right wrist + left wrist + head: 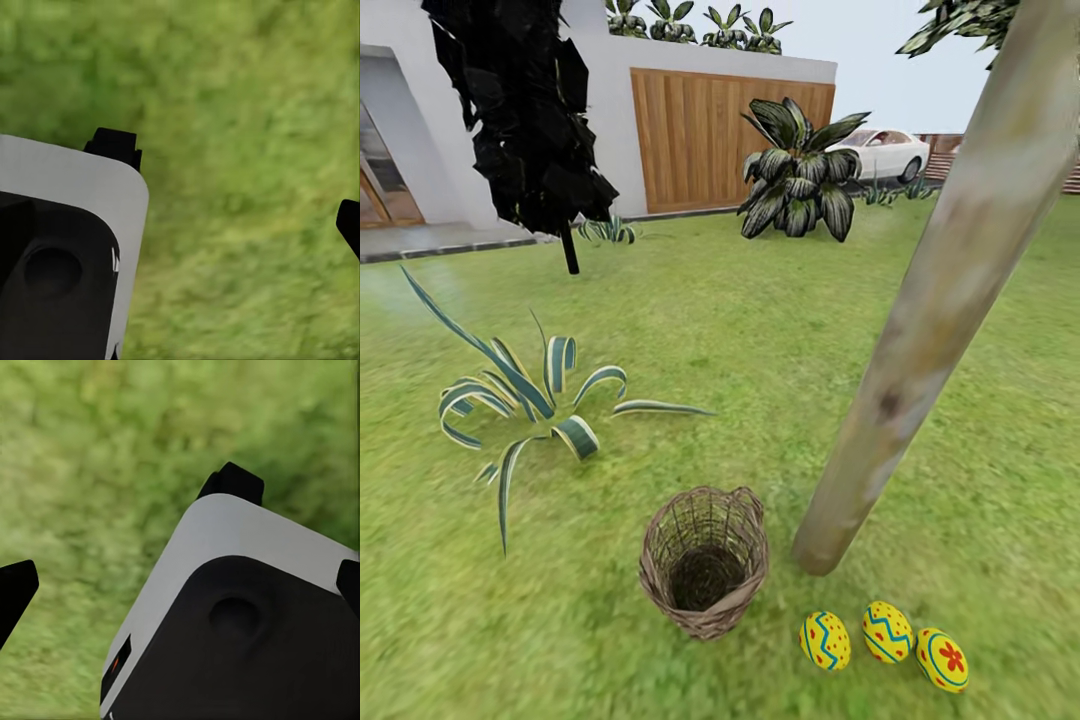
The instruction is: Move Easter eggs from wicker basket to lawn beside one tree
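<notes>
On the lawn [710, 330], going left to right in the head view: the striped agave [525, 400] at about 10 to 11 o'clock of the wicker basket [704, 561], the basket itself upright and looking empty inside, then the leaning pale tree [920, 330], whose foot meets the grass just to the basket's 3 o'clock. The three Easter eggs [887, 631] lie in a short row at roughly 5 o'clock of the trunk's foot, close by it and clear of the basket; the rightmost bears the red flower mark.

By my judgement the task looks done, so no coming grasp depends on an egg's direction or axis.

The left gripper [176, 589] and right gripper [232, 184] each show dark fingertips spread wide over bare grass, holding nothing.

No brand, label or writing can be read anywhere.
</notes>
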